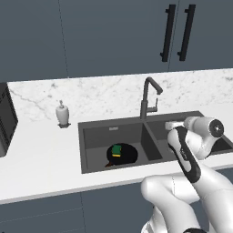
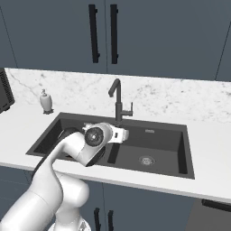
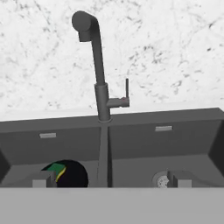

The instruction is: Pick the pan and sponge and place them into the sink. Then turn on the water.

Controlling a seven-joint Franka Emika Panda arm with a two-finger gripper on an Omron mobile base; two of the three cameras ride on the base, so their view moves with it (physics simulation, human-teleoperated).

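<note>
1. The arm rises from the base, bends at a raised elbow and reaches forward over the sink (image 1: 91,136), its wrist turned level so the hand faces the back wall.
2. The tool (image 1: 169,125) sits over the divider between the two basins, in front of the tap (image 1: 146,98) and apart from it; in the right base view the tool (image 2: 122,134) shows just below the tap's foot.
3. In the hand view the two finger tips (image 3: 43,180) rise at the bottom far apart, one over each basin, so the tool is spread wide and pinches nothing.
4. The hand view looks straight at the tap (image 3: 99,70), which stands upright on the sink's back rim with its small lever pointing up at its side.
5. The pan (image 1: 126,154) lies flat on the floor of the left basin, toward its front.
6. The sponge (image 1: 117,150) rests on the pan, green side up with a yellow edge showing; in the hand view the sponge (image 3: 57,168) and pan (image 3: 74,175) appear at lower left, beside one finger tip.
7. The right basin's round drain (image 2: 146,160) is uncovered.
8. A white soap dispenser (image 1: 63,113) stands on the worktop (image 1: 41,154) to the left of the sink, near the marble back wall.
</note>
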